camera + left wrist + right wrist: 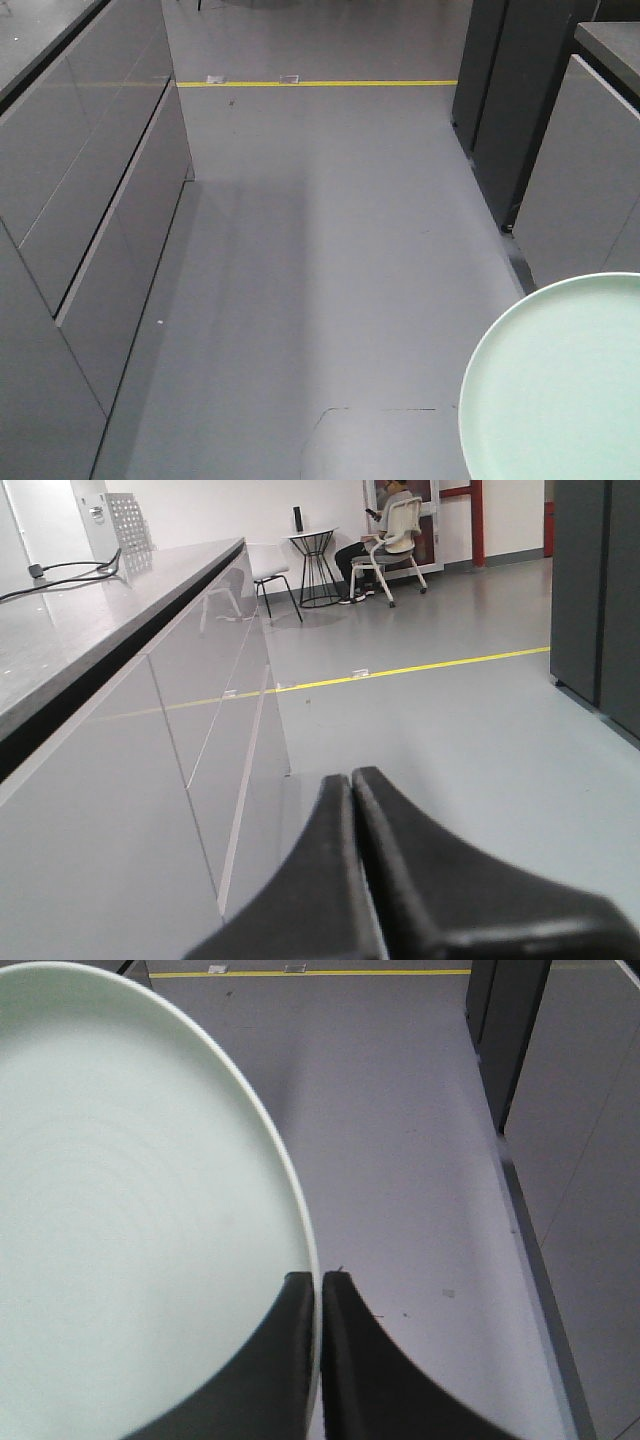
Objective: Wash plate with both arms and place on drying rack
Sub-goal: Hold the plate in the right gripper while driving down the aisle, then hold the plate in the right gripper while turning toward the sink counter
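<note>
Right end effector (318, 1280) grips plate (130, 1190) — rim edge-on between jaws.

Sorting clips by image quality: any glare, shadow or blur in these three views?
Front view: even light, a soft shadow across the floor, the plate cropped at the corner. Left wrist view: the left claw is blurred; the glossy cabinet front mirrors a chair. Right wrist view: the right claw is dark and soft-edged.

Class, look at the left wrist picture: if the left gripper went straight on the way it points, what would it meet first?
Nothing close: the left gripper points over open floor, beside the cabinet front. The way looks free; depth is hard to judge.
</note>
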Controlling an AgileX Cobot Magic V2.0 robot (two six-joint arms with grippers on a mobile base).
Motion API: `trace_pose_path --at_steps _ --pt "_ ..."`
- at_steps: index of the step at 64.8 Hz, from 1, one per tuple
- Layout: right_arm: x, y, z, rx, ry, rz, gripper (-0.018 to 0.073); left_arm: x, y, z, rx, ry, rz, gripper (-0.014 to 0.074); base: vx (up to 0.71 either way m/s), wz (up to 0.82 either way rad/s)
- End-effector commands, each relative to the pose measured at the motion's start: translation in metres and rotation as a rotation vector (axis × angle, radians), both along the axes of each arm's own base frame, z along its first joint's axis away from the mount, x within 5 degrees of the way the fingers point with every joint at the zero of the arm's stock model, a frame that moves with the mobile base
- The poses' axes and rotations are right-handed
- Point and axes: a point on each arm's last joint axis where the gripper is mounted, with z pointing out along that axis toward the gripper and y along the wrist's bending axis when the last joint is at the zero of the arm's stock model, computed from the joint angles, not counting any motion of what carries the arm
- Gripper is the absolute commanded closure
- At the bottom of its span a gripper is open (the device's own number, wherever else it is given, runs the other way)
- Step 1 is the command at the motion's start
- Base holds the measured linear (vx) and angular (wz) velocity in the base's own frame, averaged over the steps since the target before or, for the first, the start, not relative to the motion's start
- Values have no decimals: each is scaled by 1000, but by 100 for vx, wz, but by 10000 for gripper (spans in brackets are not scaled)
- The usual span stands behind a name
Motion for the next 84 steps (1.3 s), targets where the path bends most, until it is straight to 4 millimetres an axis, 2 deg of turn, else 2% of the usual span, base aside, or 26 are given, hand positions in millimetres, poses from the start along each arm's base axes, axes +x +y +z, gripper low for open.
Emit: trace_pose_path --at_steps 1,84 --pt "3 -1 12 8 -79 -12 561 -2 2 16 -5 -109 22 603 26 -8" --pt "3 -1 12 8 -79 -12 561 -2 2 16 -5 -109 22 603 26 -2"
